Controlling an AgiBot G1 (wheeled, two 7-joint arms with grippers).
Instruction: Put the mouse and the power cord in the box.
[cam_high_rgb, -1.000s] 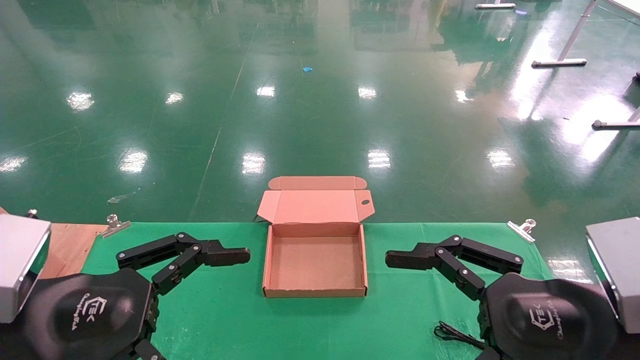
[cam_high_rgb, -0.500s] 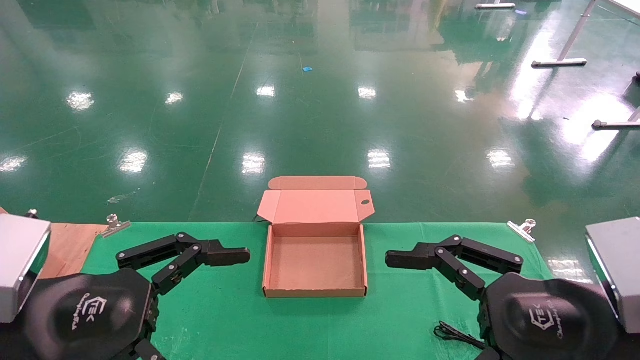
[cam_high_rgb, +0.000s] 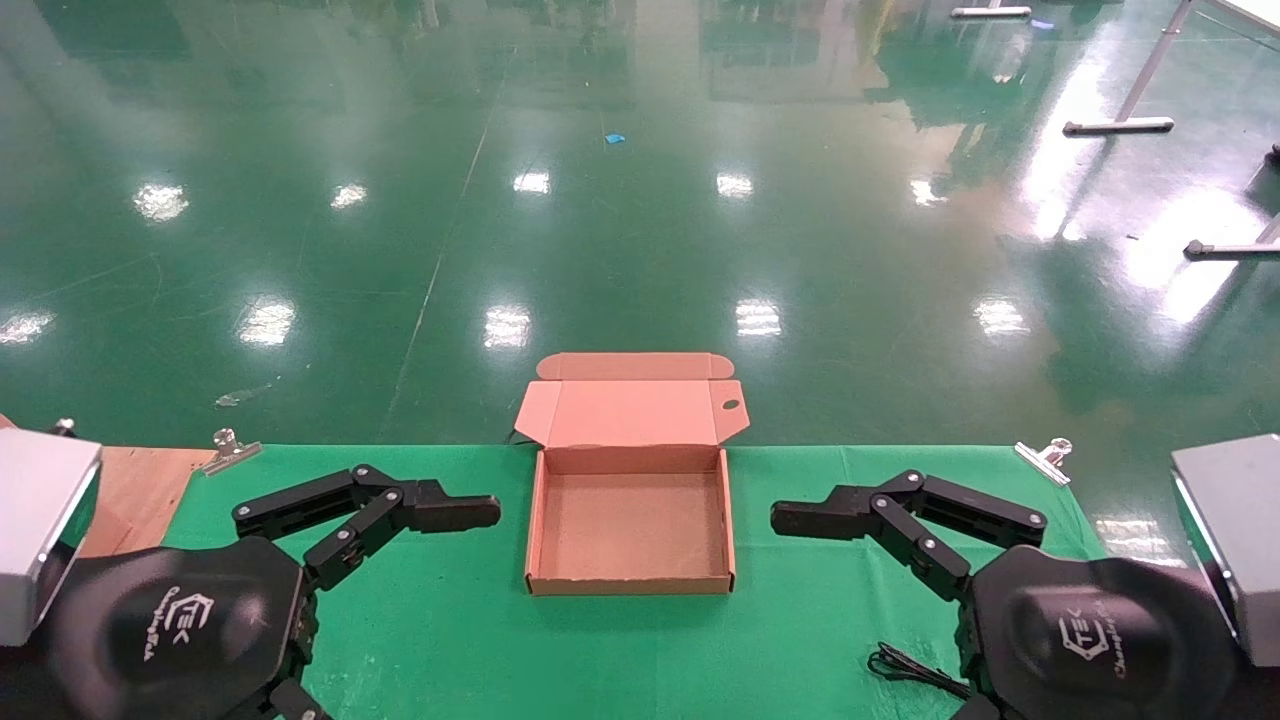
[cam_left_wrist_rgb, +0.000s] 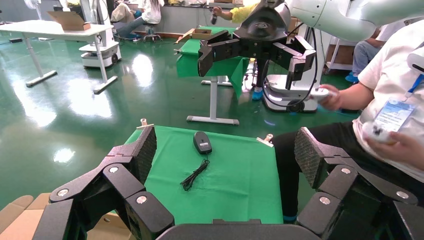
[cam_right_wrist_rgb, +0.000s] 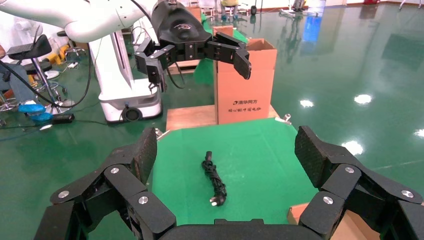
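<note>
The box (cam_high_rgb: 630, 585) lies open mid-table with its lid (cam_high_rgb: 630, 412) folded back and nothing inside. My left gripper (cam_left_wrist_rgb: 225, 150) hovers open to the left of the box and my right gripper (cam_right_wrist_rgb: 226, 149) hovers open to its right, both pointing inward and holding nothing. The mouse (cam_left_wrist_rgb: 202, 142) rests on the cloth on the right side, its thin cable (cam_left_wrist_rgb: 194, 176) trailing toward the box. In the head view only that cable (cam_high_rgb: 905, 665) shows beside my right hand. The power cord (cam_right_wrist_rgb: 214, 177) lies coiled on the left side, hidden under my left hand in the head view.
Green cloth (cam_high_rgb: 620, 650) covers the table, held by metal clips (cam_high_rgb: 228, 447) (cam_high_rgb: 1045, 455). A bare wooden board (cam_high_rgb: 135, 495) and a tall brown carton (cam_right_wrist_rgb: 245, 82) stand beyond the left end. A seated person (cam_left_wrist_rgb: 390, 115) is close to the right end.
</note>
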